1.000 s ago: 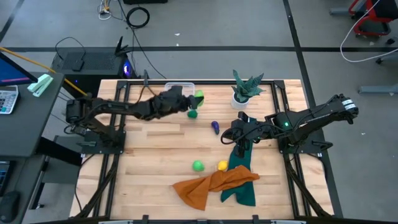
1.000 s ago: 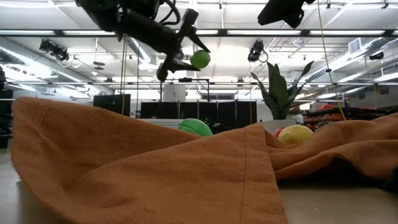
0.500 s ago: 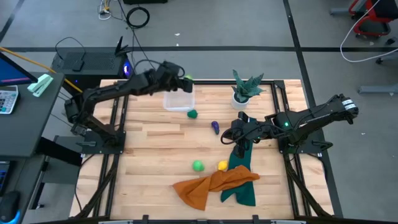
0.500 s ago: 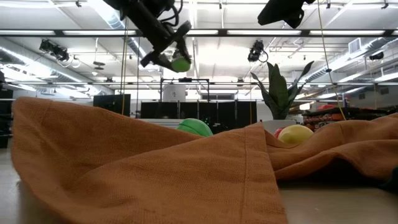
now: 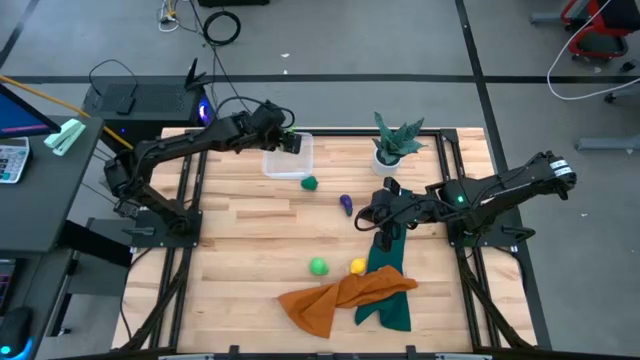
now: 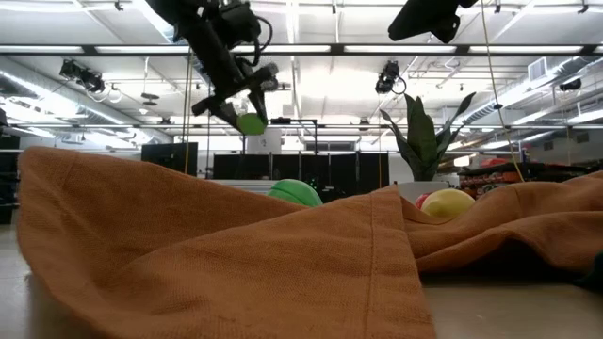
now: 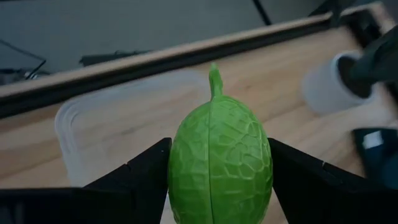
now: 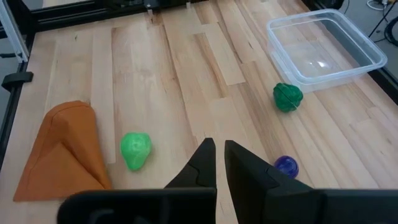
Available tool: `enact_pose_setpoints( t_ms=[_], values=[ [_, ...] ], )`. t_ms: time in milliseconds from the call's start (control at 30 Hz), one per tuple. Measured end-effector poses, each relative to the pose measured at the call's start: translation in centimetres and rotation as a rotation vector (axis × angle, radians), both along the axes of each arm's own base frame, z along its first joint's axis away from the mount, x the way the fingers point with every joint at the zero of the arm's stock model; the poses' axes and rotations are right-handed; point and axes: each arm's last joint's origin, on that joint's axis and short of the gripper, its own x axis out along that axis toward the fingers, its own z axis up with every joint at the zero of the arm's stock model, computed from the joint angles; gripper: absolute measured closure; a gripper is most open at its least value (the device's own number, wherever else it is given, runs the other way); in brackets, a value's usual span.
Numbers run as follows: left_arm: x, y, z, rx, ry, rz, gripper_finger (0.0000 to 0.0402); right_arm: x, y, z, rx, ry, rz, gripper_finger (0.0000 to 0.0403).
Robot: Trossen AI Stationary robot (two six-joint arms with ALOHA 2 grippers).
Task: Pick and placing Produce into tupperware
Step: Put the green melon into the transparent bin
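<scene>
Light green fruit (image 7: 220, 167), pale and net-veined with a short stem: clamped between the jaws of the left gripper (image 7: 217, 180), held in the air above the clear container (image 5: 288, 158). In the low view the same fruit (image 6: 250, 123) hangs well clear of the table.

Container: at the far side of the table (image 5: 250, 240), nothing visible inside it in the right wrist view (image 8: 326, 47).

Dark green piece (image 5: 310, 183): on the wood just beside the container's near edge. Purple piece (image 5: 346, 205): a little further toward the right arm. Second light green piece (image 5: 318, 266) and yellow piece (image 5: 357, 266): near each other at the near half of the table, beside the cloths. Something reddish is barely glimpsed behind the yellow one in the low view.

Orange cloth (image 5: 335, 298): crumpled, overlapping a dark green cloth (image 5: 385, 290).

Right gripper (image 5: 366, 220): raised well over the table mid-right, near the purple piece, jaws shut, holding nothing.

Potted plant (image 5: 392, 142): far side, to the right of the container.
</scene>
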Motion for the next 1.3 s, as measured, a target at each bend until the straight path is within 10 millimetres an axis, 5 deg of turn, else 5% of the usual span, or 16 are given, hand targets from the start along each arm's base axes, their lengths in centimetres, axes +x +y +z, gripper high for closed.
enact_pose_setpoints(
  t_ms=[500, 1300],
  values=[
    [-1.2, -0.7, -5.0, -0.065, 0.070, 0.035, 0.0150, 0.0, 0.0, 0.0, 0.035, -0.007, -0.029, 0.0398],
    [-0.3, -0.2, -7.2, -0.055, 0.096, -0.003, 0.0144, 0.0, 0.0, 0.0, 0.062, -0.018, -0.066, 0.0398]
  ],
)
